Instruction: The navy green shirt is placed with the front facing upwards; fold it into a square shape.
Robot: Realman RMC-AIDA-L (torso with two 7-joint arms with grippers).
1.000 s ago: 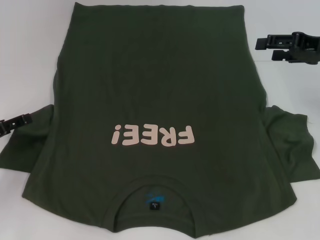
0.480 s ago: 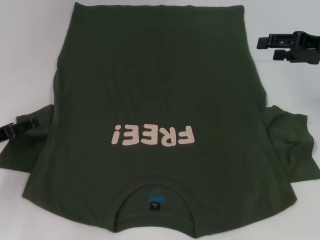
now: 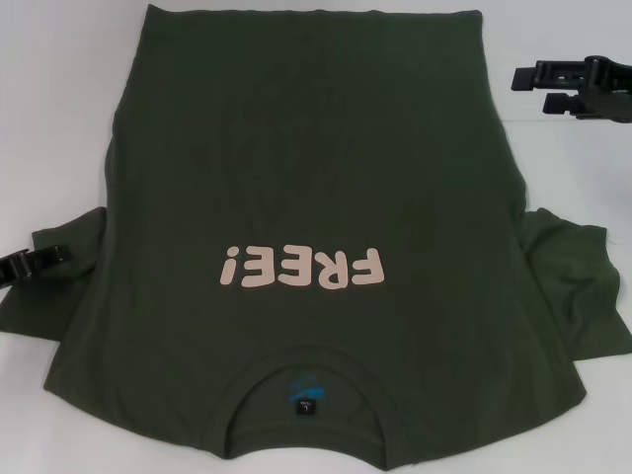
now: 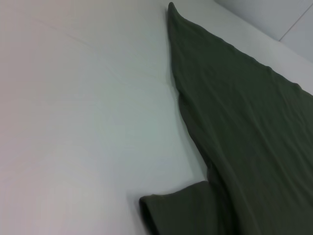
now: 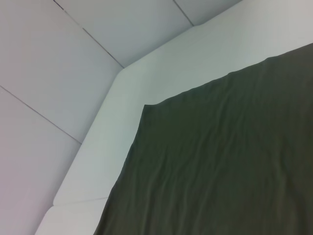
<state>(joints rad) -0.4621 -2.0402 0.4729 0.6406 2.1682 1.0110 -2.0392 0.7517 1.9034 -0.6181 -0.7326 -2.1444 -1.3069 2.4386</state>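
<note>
Both grippers and pink lettering (image 3: pixel 299 268) only in head view

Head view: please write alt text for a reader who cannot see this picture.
A dark olive-green cotton T-shirt with pale pink "FREE!" lettering lies flat and face up on a white table, collar nearest the camera. The left gripper reaches over the left sleeve, and the right gripper hovers beside the far right edge.

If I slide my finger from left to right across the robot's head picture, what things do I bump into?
Left tool → left sleeve → pink FREE! letters on the olive green shirt → right sleeve, with the right tool farther back.
</note>
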